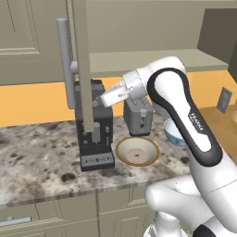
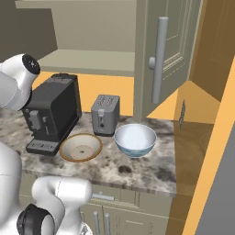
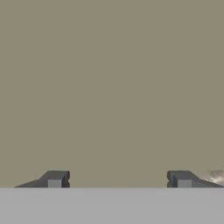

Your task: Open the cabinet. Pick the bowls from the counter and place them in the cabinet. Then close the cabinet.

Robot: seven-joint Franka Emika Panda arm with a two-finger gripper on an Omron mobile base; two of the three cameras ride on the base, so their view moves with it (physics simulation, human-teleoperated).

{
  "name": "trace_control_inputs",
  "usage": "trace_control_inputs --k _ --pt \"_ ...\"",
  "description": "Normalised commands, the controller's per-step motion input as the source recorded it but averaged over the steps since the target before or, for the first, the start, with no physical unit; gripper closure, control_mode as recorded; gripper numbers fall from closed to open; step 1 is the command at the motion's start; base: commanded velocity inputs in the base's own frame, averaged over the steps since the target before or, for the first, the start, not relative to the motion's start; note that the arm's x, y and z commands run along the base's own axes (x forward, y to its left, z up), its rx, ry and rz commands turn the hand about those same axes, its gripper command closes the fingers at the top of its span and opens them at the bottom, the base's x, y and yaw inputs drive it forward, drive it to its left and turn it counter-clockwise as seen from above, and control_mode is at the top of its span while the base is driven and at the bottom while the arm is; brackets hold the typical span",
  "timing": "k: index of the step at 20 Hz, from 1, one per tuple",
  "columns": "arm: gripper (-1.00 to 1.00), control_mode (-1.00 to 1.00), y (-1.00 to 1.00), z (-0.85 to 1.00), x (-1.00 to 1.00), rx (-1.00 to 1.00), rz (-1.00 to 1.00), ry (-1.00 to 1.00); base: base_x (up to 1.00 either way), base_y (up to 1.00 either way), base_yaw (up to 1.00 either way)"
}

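We see the hand [image 3: 118, 179] with its dark fingertips [image 3: 54, 178] spread wide, holding nothing, close against a flat grey-beige surface. The grey-beige wall cabinet [image 2: 167, 55] stands open. The wide tan bowl [image 2: 81, 148] and the white and pale-blue bowl [image 2: 135, 139] sit on the speckled granite counter [image 2: 137, 167], before a grey toaster [image 2: 105, 114].

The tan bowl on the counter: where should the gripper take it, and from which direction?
Grip the tan bowl by its thin rim, coming from above with one finger inside and one outside. It sits upright and is wide and shallow, probably too broad to span. The front rim looks freest: the coffee machine and toaster stand behind, the white and pale-blue bowl beside it.
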Motion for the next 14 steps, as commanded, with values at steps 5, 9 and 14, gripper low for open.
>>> trace_control_inputs --k 5,9,14 --pt "-1.0 -1.0 0.0 0.0 -0.3 0.0 -0.06 0.0 0.0 0.0 0.0" --pt "-1.0 -1.0 -0.04 0.0 -0.27 0.0 -0.11 0.0 0.0 0.0 0.0" --pt "-1.0 -1.0 -0.23 0.03 -0.16 0.0 -0.1 0.04 0.0 0.0 0.0"
